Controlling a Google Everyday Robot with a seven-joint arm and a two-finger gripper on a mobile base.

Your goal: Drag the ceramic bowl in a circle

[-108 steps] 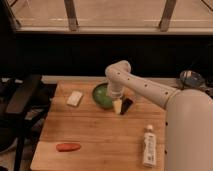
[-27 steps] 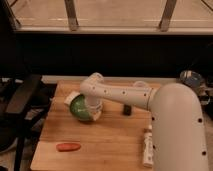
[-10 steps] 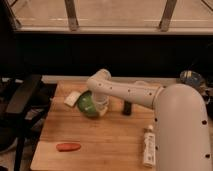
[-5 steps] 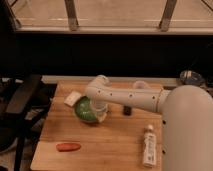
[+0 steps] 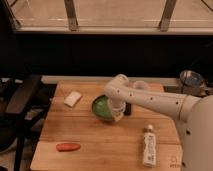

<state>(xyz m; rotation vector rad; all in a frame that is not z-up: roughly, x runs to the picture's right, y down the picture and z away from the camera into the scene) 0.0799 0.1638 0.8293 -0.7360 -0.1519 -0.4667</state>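
Near the middle of the wooden table [image 5: 100,140] we see one ceramic bowl [image 5: 103,108]. It is round and shiny, bright green inside, with a darker green rim and outside. The gripper [image 5: 118,116] comes down at the bowl's 3 o'clock edge, at the end of one long white arm [image 5: 150,100]. We cannot tell if it is holding the rim.

We count one of each other thing. One small white block [image 5: 73,98] lies at 10 o'clock from the bowl. One orange carrot [image 5: 68,147] lies at 7 o'clock, well apart. One white tube [image 5: 148,145] lies at 4 o'clock. One dark block [image 5: 127,108] sits just beside the gripper at 3 o'clock.
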